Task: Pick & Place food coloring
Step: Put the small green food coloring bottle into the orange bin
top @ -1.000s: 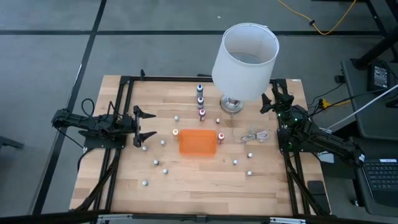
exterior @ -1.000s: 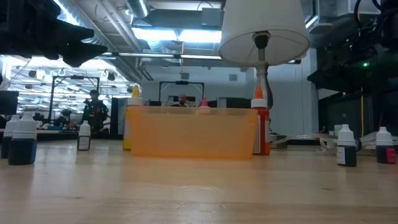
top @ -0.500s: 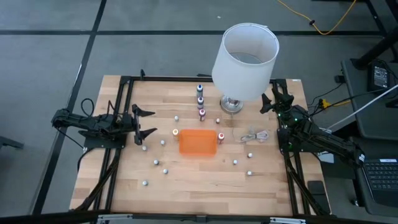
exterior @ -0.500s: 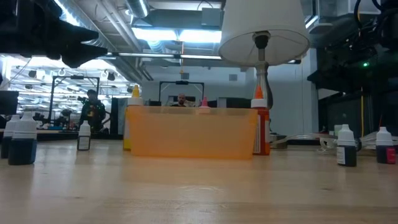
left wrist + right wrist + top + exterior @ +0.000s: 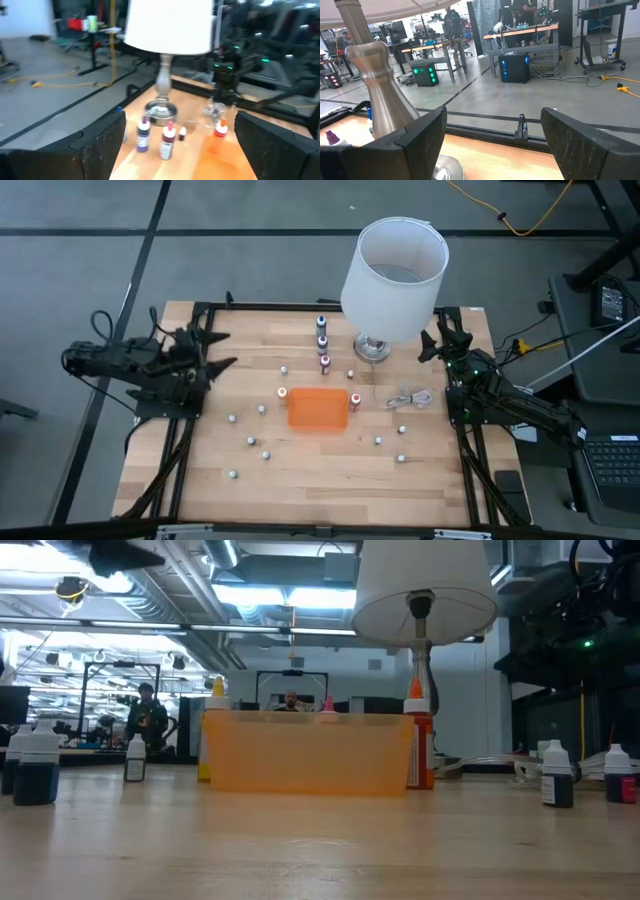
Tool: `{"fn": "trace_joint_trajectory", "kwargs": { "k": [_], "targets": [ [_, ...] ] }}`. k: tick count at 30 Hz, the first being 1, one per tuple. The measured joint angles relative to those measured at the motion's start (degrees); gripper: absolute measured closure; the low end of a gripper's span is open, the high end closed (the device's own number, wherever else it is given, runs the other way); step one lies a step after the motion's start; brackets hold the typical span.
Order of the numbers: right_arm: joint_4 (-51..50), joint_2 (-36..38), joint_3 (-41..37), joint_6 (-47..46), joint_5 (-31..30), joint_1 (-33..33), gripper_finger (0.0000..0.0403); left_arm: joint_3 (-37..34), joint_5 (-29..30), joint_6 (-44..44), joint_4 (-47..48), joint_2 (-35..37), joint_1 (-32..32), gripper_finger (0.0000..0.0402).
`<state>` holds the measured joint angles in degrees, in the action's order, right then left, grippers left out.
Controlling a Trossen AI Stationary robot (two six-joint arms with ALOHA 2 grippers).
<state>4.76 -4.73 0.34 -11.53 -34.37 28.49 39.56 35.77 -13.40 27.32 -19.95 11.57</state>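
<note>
high view: left gripper point(image 5: 214, 349) open above table's point(image 5: 330, 470) left edge

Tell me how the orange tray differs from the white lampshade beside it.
The orange tray is a low rectangular box lying flat on the table; the lampshade is a tall round drum held up on a silvery stand. The tray is see-through orange, the lampshade opaque white. Both are open at the top.

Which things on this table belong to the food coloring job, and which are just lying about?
Part of the job:
- food coloring bottles, scattered over the table
- orange tray
- left gripper, open, empty
- right gripper, open, empty

Just lying about:
- lamp
- coiled white cable
</note>
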Motion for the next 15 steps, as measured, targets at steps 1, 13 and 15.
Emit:
{"fn": "trace_joint_trajectory", "kwargs": {
  "k": [1,13,15],
  "targets": [
    [0.0,0.0,0.0,0.0,0.0,0.0,0.0079,2.4,0.9,-0.7,1.7,-2.0,0.0,0.0041],
    [0.0,0.0,0.0,0.0,0.0,0.0,0.0079,18.8,10.8,-18.9,11.2,-26.3,-6.1,0.0041],
    [0.0,0.0,0.0,0.0,0.0,0.0,0.0079,19.8,9.7,-24.2,11.4,-30.1,-8.7,0.0041]
  ]
}}
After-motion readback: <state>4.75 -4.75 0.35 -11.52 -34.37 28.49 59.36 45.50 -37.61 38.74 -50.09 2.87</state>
